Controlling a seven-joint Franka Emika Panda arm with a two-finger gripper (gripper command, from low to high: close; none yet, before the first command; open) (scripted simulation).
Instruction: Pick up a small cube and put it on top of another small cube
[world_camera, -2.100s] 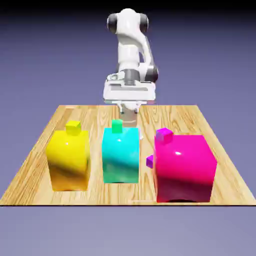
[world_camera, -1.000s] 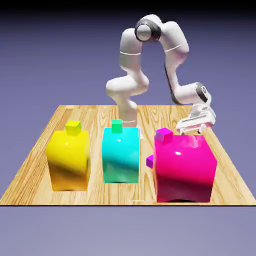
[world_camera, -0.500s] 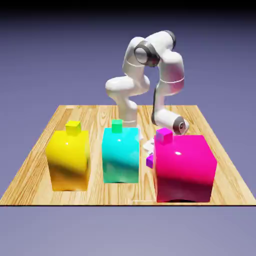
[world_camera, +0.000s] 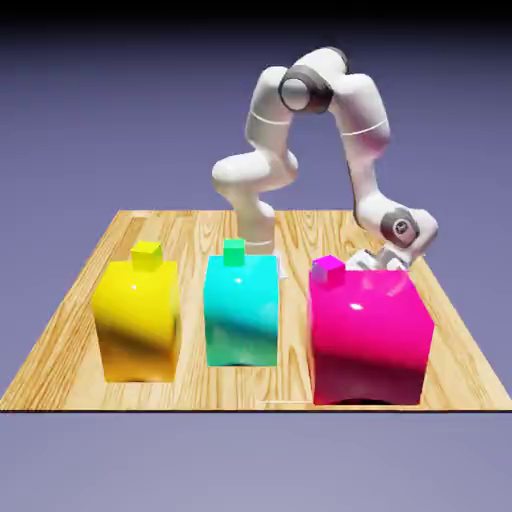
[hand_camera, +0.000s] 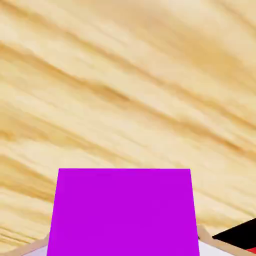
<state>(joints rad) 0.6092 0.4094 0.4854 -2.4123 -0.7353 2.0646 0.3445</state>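
The small purple cube (hand_camera: 122, 212) fills the lower middle of the hand view, and my gripper (world_camera: 364, 264) is shut on it. Pale slivers of the fingertips (hand_camera: 212, 245) show beside its lower corners, over bare wood. In the exterior view the hand sits low behind the big magenta block's (world_camera: 368, 335) far top edge, toward that view's right, and the purple cube is hidden there. The tiny magenta-pink cube (world_camera: 328, 270) rests on that block's top, near its far left corner, a little to the left of the hand.
A big cyan block (world_camera: 241, 310) with a tiny green cube (world_camera: 234, 252) on it stands in the middle. A big yellow block (world_camera: 138, 320) with a tiny yellow cube (world_camera: 147, 256) is on the exterior view's left. All stand on the wooden table (world_camera: 60, 330).
The jaws closed on the purple cube in the gap between the cyan and magenta blocks. The cube has left that gap, and the hand swung to the right behind the magenta block.
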